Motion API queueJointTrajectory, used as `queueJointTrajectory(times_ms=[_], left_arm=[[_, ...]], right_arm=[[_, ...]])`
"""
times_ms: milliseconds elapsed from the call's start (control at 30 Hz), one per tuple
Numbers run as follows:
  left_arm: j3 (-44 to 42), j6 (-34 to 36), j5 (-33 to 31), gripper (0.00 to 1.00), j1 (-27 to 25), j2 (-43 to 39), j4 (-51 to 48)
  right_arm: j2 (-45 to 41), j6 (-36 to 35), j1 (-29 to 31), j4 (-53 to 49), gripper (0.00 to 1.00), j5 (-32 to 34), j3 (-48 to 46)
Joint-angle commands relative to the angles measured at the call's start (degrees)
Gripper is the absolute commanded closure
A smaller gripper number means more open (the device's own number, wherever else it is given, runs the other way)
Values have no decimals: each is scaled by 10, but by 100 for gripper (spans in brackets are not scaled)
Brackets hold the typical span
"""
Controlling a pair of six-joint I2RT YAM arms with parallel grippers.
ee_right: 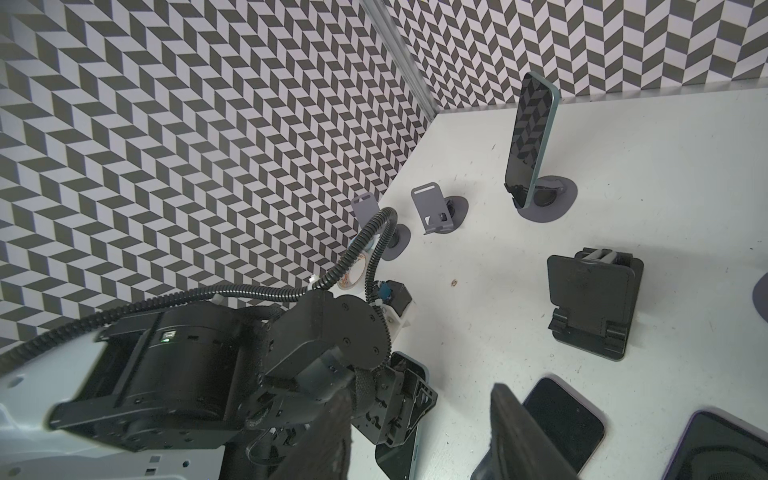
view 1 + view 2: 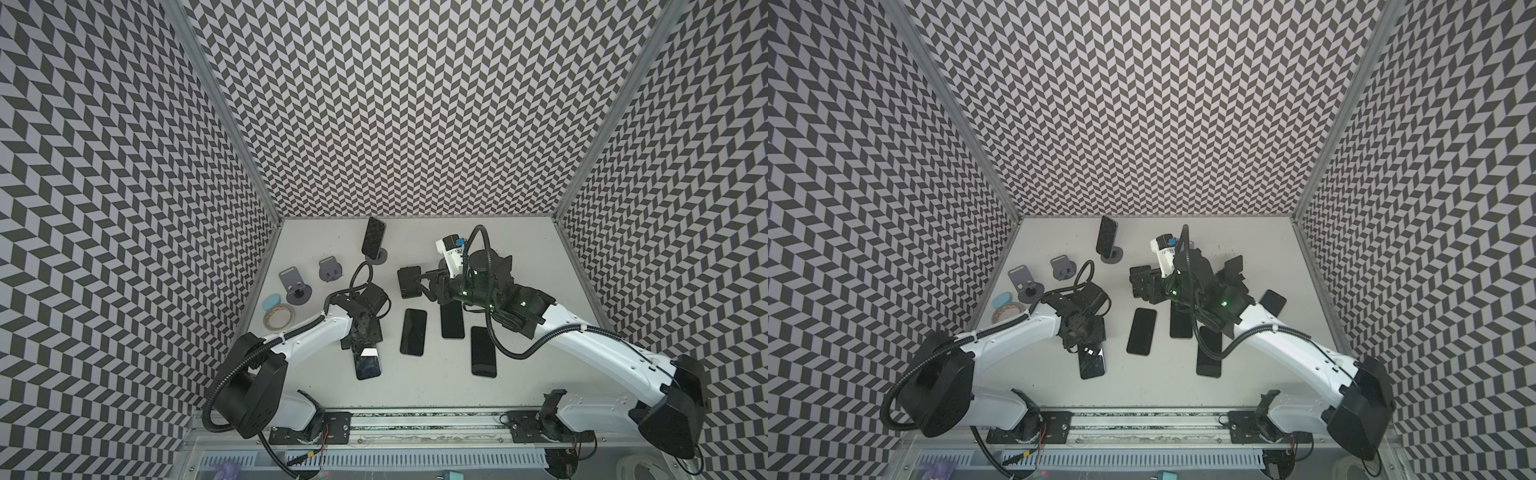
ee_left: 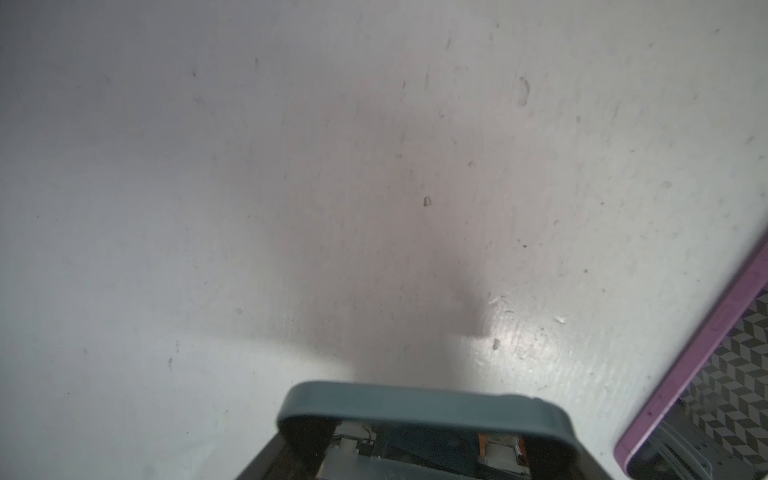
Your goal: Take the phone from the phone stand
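Upright dark phone in a teal case stands in its grey round-based plastic stand near the tabletop's far edge, untouched.
The right gripper gapes wide, empty, well apart from it. The left gripper hangs over a flat teal-cased phone toward the near-left corner; I cannot tell its grip.

No legible text anywhere, seemingly.
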Motion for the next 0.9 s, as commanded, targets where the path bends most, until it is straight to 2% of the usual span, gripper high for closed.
queueJointTrajectory(times_ms=[0, 167, 867], left_arm=[[9, -3, -15, 36, 4, -25, -26], [-3, 1, -23, 36, 7, -28, -33], [17, 19, -16, 36, 9, 53, 13]], right_arm=[[-7, -8, -1, 28, 47, -2, -6], [-9, -8, -2, 31, 48, -2, -12], [-20, -17, -6, 27, 47, 7, -18]])
